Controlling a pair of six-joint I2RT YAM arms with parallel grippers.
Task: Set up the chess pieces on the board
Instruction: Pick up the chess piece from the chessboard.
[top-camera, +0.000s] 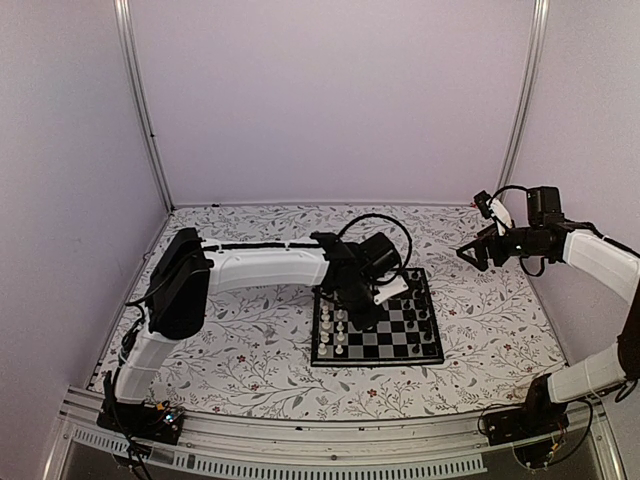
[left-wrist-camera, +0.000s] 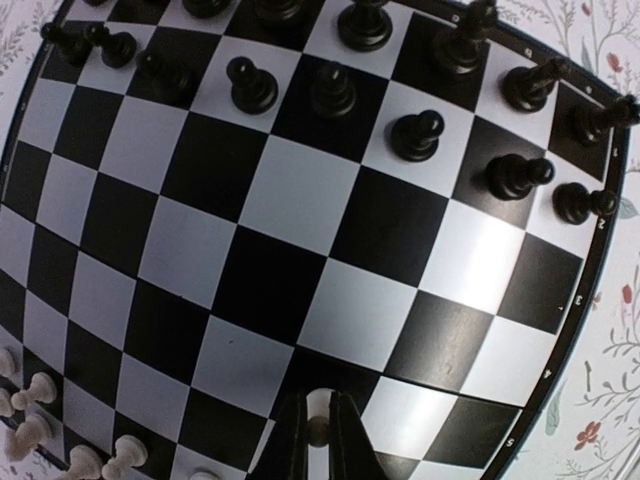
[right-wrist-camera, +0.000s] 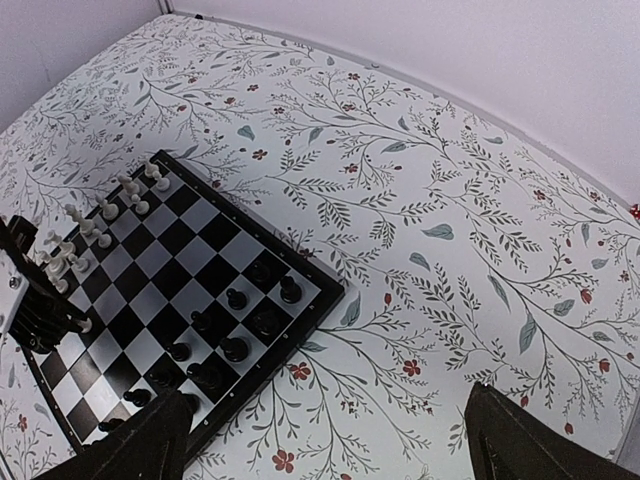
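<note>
A: Left claw (left-wrist-camera: 320, 445)?
B: Narrow, pinched on one white piece (left-wrist-camera: 318, 432), over a dark square near the middle of the board (left-wrist-camera: 300, 200). I can't tell whether the piece touches the square.
A: The other pieces?
B: The white pieces (left-wrist-camera: 30, 400) cluster at one end, left of the claw in the wrist view. The black pieces (left-wrist-camera: 415, 135) stand along the far end, roughly in two rows.
A: Right claw (top-camera: 476, 250)?
B: Wide, fingers spread, up in the air to the right, well apart from the board.
A: And the board?
B: Flat on the floral desk (top-camera: 250, 350), about mid-desk, under the left arm.
</note>
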